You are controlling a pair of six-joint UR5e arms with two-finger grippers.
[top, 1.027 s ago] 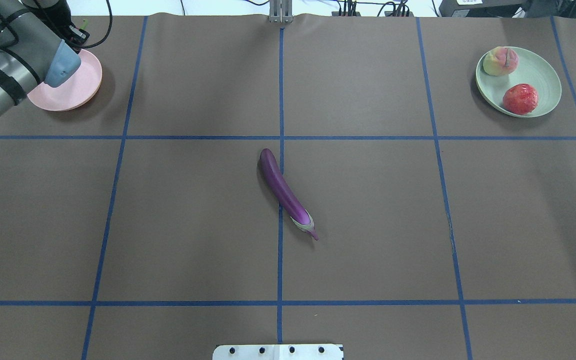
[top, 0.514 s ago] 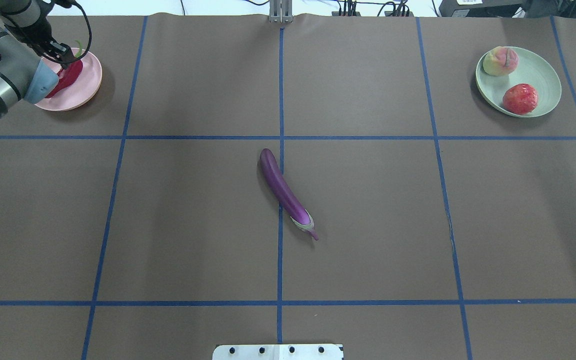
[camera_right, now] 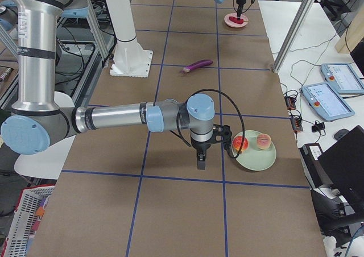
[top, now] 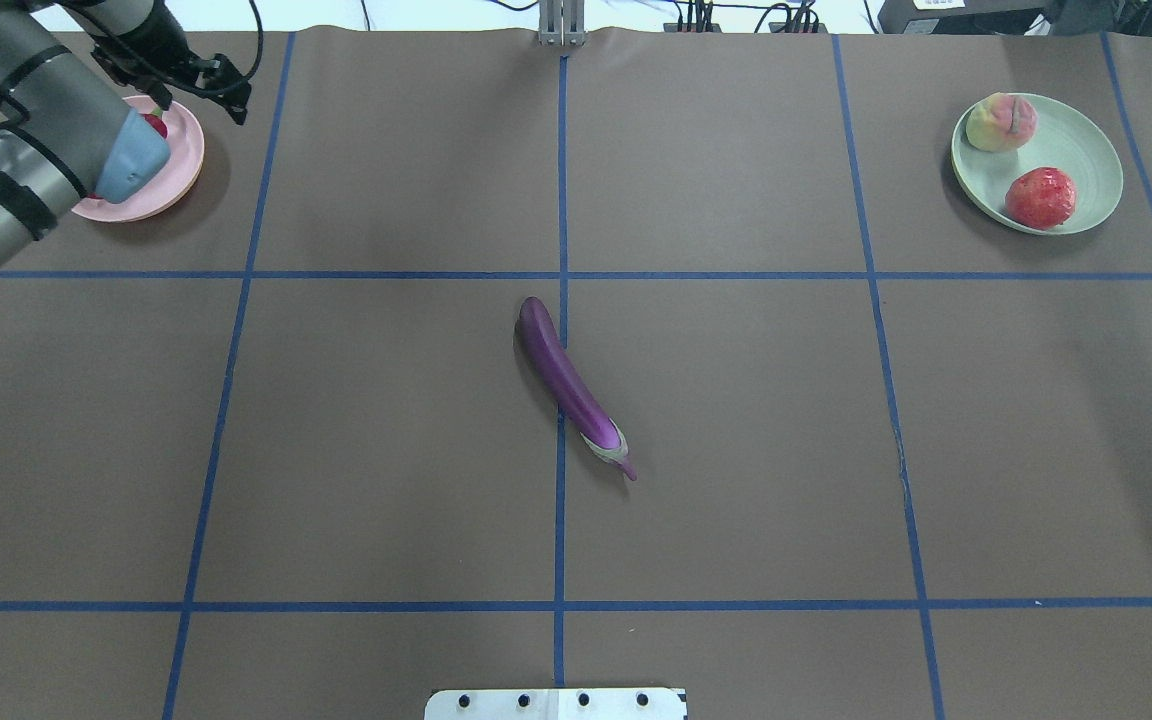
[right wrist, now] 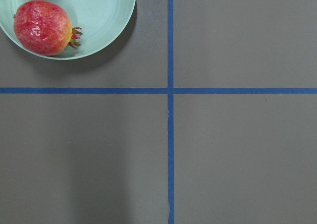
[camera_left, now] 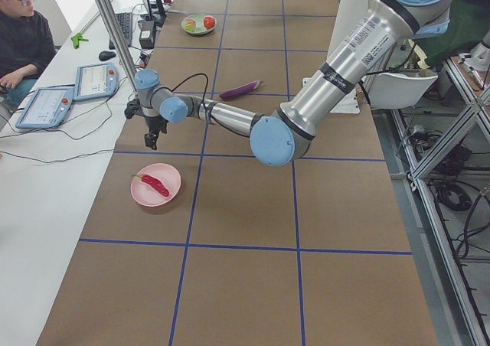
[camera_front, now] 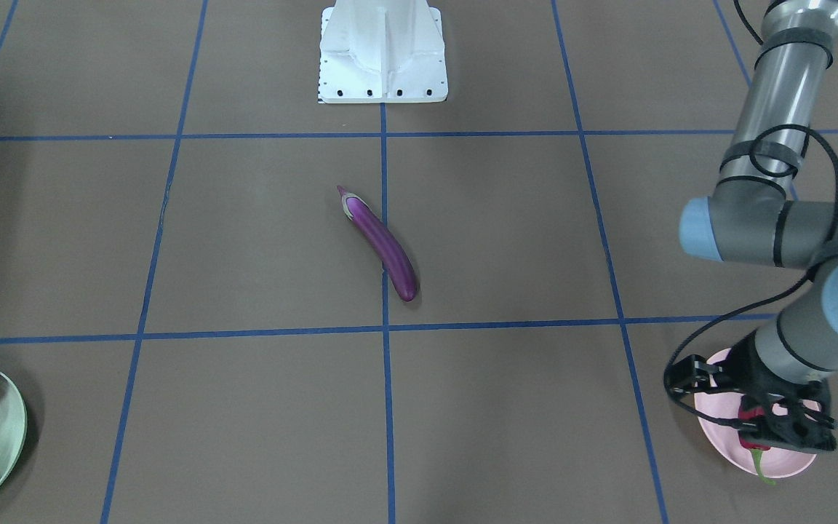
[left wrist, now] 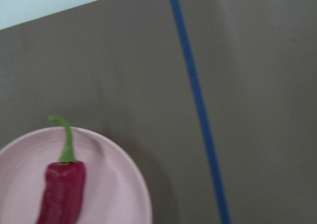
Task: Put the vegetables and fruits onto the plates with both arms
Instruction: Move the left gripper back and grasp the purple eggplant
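Note:
The red chili pepper [left wrist: 62, 192] lies on the pink plate [left wrist: 119, 184] at the table's far left corner [top: 181, 165]. My left gripper [camera_front: 790, 429] hangs above that plate, looks open and holds nothing; the left side view shows it [camera_left: 151, 141] clear of the chili [camera_left: 155, 184]. The purple eggplant [top: 571, 385] lies alone on the table's middle. The pomegranate [top: 1040, 197] and the peach [top: 1001, 122] rest on the mint plate [top: 1086, 150]. My right gripper [camera_right: 200, 161] hovers beside that plate; it shows only in the right side view, empty, so I cannot tell whether it is open or closed.
The white robot base [camera_front: 382, 51] stands at the table's near edge. Blue tape lines [top: 561, 275] grid the brown table cover. An operator [camera_left: 19, 24] and tablets [camera_left: 46, 105] are at the side bench beyond the far edge.
My left gripper has lifted off the chili and shifted right over the plate's edge. The chili stays on the pink plate. Eggplant and fruits have not moved.

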